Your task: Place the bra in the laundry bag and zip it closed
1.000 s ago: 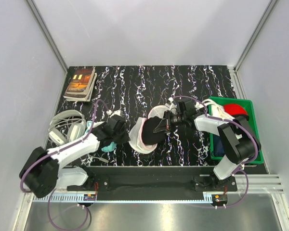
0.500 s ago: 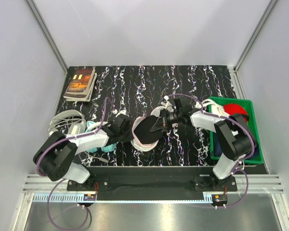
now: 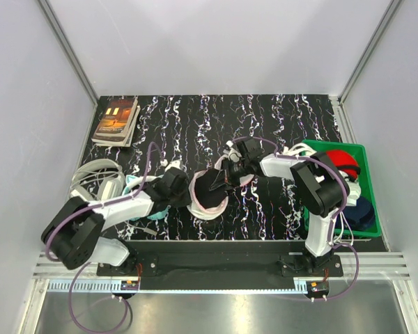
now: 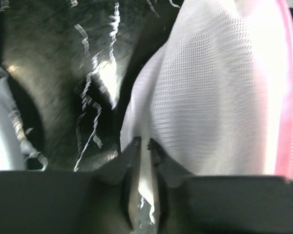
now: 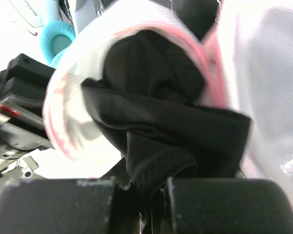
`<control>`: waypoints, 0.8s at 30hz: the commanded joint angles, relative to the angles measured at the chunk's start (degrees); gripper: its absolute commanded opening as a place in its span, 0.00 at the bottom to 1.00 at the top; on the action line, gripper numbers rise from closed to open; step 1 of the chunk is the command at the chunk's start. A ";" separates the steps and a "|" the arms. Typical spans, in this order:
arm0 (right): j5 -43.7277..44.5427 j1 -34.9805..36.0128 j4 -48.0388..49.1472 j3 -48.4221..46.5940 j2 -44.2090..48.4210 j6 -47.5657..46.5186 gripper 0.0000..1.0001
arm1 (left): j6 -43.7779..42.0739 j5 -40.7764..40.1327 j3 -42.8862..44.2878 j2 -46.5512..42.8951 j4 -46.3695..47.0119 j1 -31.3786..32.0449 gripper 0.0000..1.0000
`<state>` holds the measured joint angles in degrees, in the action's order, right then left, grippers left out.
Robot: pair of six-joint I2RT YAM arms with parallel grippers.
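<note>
Black fabric, the bra (image 5: 156,112), lies bunched in the open mouth of the laundry bag (image 5: 63,97), whose pink-trimmed rim curves round it on the left and top. A fold of the bra runs down into the narrow gap of the right gripper (image 5: 149,195). Its two dark fingers (image 5: 53,204) stand close on either side and pinch that fold, so the cloth stretches from the fingers up into the mesh case.

From above, the bag (image 3: 200,207) sits at the middle of the black marbled table (image 3: 195,125), tipped on edge with the bra (image 3: 209,189) as a dark mass between its two white halves. The right gripper (image 3: 226,177) meets the bag from the right. The left gripper (image 3: 183,191) meets it from the left.

In the left wrist view, the left gripper (image 4: 142,146) has its fingers (image 4: 132,153) almost pressed together, holding nothing, in front of the white mesh. The domed half of the bag (image 4: 215,97) rises just beyond them, and its pink zip trim (image 4: 288,97) runs down the right edge. The bra does not show in this view.

Teal headphones (image 3: 97,182) lie at the left side of the table and books (image 3: 115,120) at the far left corner. A green bin (image 3: 334,145) at the right holds a red garment (image 3: 343,158).
</note>
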<state>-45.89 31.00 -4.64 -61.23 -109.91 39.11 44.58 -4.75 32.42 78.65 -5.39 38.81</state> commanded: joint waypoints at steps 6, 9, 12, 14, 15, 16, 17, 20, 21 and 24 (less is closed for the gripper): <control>4.23 0.81 -7.48 -2.23 2.41 -7.29 0.32 | -0.37 -3.59 1.58 -22.91 -12.08 0.92 0.61; 3.79 0.81 -7.83 -1.52 4.43 -7.91 0.41 | -0.89 -3.51 2.73 -28.28 -15.51 0.66 0.68; 4.49 0.81 -9.06 -1.17 6.97 -8.26 0.59 | -4.74 -1.59 7.28 -29.87 -16.24 0.39 0.77; 7.28 0.72 -11.25 -0.91 8.56 -8.79 0.74 | -7.82 1.48 10.10 -28.21 -16.14 0.22 0.76; 8.44 0.72 -12.05 -0.91 10.22 -9.05 0.80 | -10.54 2.89 13.16 -27.16 -16.23 0.22 0.73; 9.58 0.64 -13.53 -0.91 11.11 -9.05 0.89 | -11.69 4.13 14.58 -25.15 -16.06 0.04 0.69; 12.11 0.55 -14.24 -0.91 11.90 -8.62 0.93 | -12.49 6.40 15.99 -24.08 -15.88 0.04 0.64; 16.69 -1.20 -16.79 -0.38 15.59 -7.22 1.00 | -13.90 10.80 20.39 -19.95 -14.22 0.04 0.62; 18.01 -2.69 -17.41 -0.12 16.30 -7.03 1.00 | -13.73 11.69 22.05 -18.03 -13.60 0.04 0.61; 22.41 -7.68 -18.73 1.81 19.11 -6.24 1.00 | -12.76 15.12 24.08 -14.68 -11.14 0.13 0.59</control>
<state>-32.01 29.26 -19.86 -61.34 -95.13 31.97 33.58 3.09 52.60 60.29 -20.62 39.05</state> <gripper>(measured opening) 0.993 0.605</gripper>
